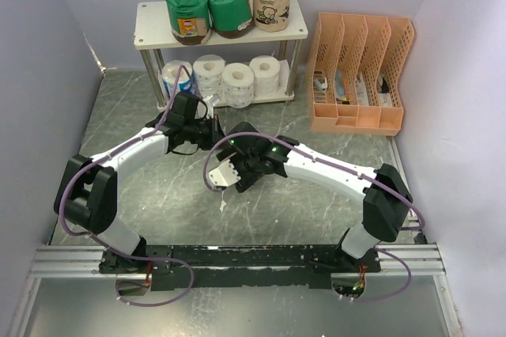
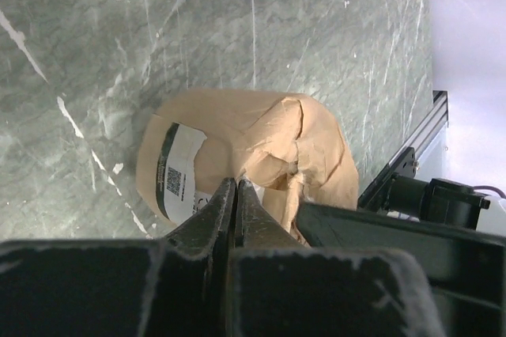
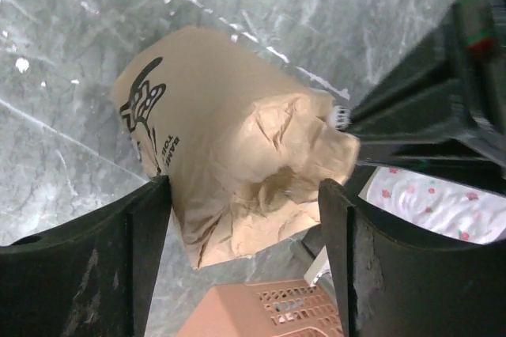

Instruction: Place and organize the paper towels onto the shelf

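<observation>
1. Nearest the lens in the left wrist view, the left claw point(image 2: 236, 195) has its fingers pressed together on the crumpled, gathered end of the tan roll point(image 2: 237, 147). Pinching that loose paper probably steadies the roll for the other arm.
2. At the bottom of the right wrist view, the right claw point(image 3: 245, 187) stands apart, one finger on either side of the roll's body. I judge it is opening, having just let go of the roll.
3. The roll is over the tabletop point(image 2: 95, 36) at mid-frame in the top view, well short of the shelf point(image 1: 150, 24) at upper centre.
4. In the right wrist view its long axis runs from the printed end at upper left to the gathered end at lower right. It is tilted, not upright, and I cannot tell whether it rests or hangs.
5. A second tan roll point(image 1: 270, 3) stands upright on the top board, so matching it would mean turning this one.
</observation>
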### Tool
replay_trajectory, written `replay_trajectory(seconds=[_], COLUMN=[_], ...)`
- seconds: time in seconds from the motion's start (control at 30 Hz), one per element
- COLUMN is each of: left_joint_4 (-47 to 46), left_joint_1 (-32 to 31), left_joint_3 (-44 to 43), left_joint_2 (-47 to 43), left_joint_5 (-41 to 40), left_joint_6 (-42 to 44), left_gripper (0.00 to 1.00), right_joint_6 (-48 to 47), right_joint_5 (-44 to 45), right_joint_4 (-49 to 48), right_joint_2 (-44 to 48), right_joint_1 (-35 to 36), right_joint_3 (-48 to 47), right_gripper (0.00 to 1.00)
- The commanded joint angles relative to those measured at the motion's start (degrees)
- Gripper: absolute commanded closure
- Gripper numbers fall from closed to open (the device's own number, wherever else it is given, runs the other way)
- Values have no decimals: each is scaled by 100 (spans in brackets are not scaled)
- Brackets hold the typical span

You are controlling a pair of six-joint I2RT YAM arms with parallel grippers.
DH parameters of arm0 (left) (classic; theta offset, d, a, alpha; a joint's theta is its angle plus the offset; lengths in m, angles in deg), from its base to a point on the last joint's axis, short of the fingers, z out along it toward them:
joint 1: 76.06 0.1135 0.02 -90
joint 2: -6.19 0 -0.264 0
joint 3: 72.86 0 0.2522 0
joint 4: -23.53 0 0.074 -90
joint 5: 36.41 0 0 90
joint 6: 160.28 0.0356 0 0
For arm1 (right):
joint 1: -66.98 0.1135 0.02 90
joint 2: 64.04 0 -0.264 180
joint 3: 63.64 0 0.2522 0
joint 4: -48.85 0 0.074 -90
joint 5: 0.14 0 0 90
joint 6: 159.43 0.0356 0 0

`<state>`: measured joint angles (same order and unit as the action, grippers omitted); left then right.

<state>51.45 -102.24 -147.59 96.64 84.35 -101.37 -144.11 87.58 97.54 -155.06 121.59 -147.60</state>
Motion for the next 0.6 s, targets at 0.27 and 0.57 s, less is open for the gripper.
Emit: replay_trajectory(seconds=[0.27, 0.57], left_joint_4=[-236, -374], left_joint_1=[-265, -313], left_joint_3=[28, 134], left_joint_2=[-34, -34], left_joint_5=[388, 777], left_joint_6=[-187, -367], left_gripper=[92, 60], right_joint_6=[1107, 849], right_joint_5=[-224, -136], right_joint_4=[-259, -288], right_joint_2=[-66, 168], right_joint_1=[-185, -219], right_joint_3=[-1563, -763], right_gripper=[0, 0])
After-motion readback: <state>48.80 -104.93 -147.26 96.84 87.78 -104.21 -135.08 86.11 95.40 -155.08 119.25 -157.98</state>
